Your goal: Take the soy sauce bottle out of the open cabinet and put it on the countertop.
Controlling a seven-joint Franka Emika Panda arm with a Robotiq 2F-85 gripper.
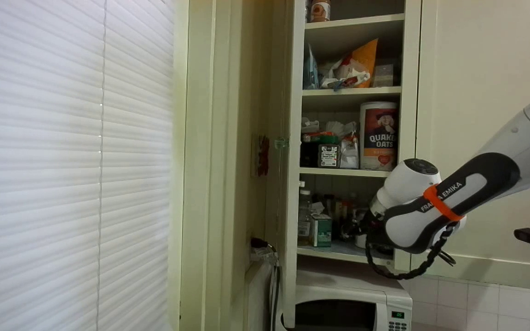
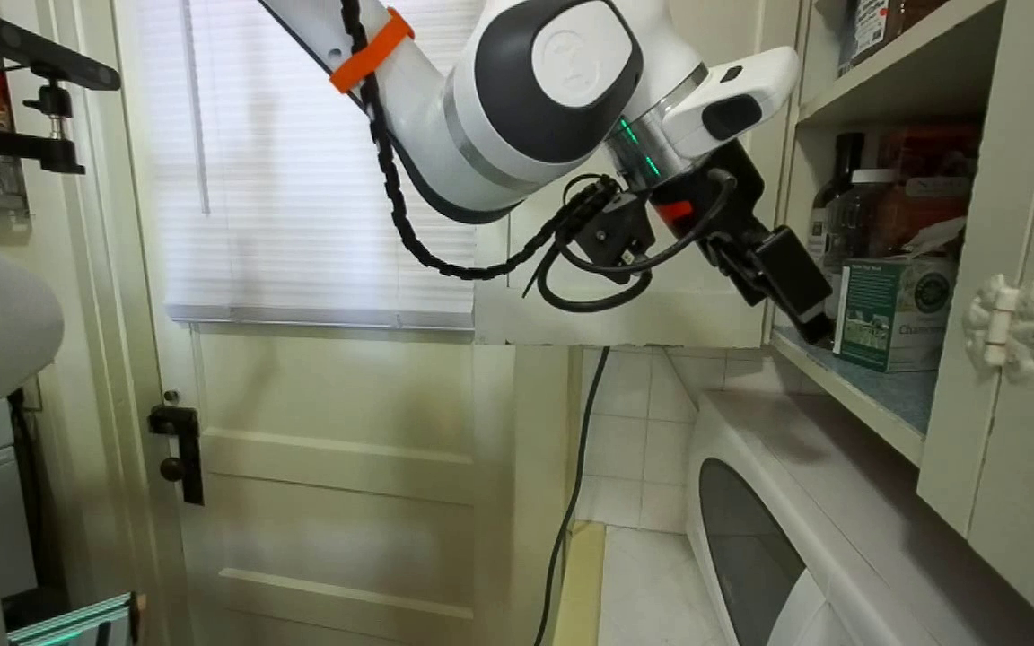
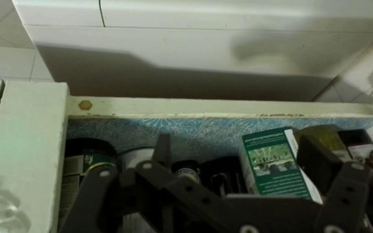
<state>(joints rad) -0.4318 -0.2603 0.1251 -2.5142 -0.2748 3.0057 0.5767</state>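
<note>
The open cabinet (image 1: 350, 173) has several shelves crowded with food; its lowest shelf also shows in an exterior view (image 2: 867, 413) and in the wrist view (image 3: 219, 108). My gripper (image 1: 354, 227) reaches into the lowest shelf, beside a green tea box, in both exterior views (image 2: 815, 323). In the wrist view my gripper (image 3: 240, 150) is open, with the green tea box (image 3: 272, 161) and dark items between and beyond its fingers. I cannot tell which item is the soy sauce bottle; a dark bottle (image 2: 840, 175) stands behind the tea box. The countertop (image 2: 652, 583) is low beside the microwave.
A white microwave (image 1: 343, 282) stands right under the cabinet. The open cabinet door (image 2: 1020, 269) borders the shelf. A dark-lidded jar (image 3: 89, 155) and a small black-capped bottle (image 3: 186, 170) stand near the gripper. A cable (image 2: 571, 502) hangs by the counter.
</note>
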